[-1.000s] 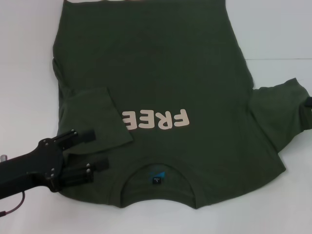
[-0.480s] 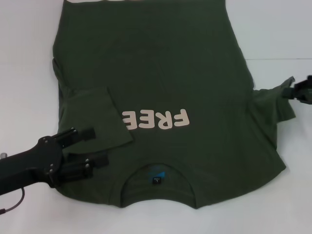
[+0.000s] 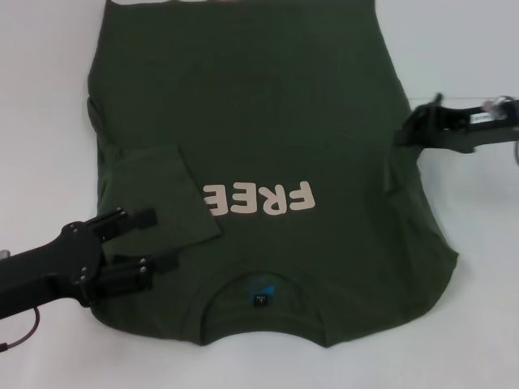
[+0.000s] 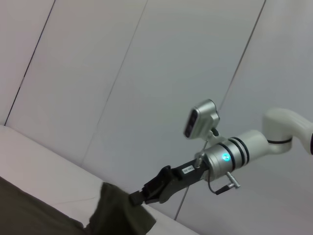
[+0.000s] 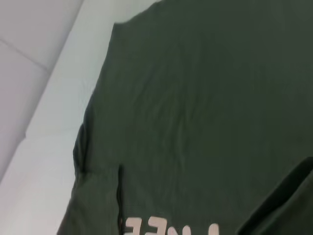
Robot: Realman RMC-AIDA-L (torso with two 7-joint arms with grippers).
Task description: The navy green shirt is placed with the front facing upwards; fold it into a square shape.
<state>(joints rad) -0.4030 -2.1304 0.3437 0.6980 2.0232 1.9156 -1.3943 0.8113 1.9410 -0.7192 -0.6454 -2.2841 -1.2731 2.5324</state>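
Bright, even overhead light, soft faint shadows along the shirt (image 3: 268, 121) edges, no glare, right wrist view slightly blurred

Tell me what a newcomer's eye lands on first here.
The cream "FREE" print on the dark green T-shirt spread over the white table. The right gripper lifts the right sleeve inward, while the left gripper hovers by the folded left sleeve.

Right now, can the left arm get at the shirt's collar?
Probably yes. The left gripper sits open over the navy green shirt, beside the collar, with only flat cloth between them.
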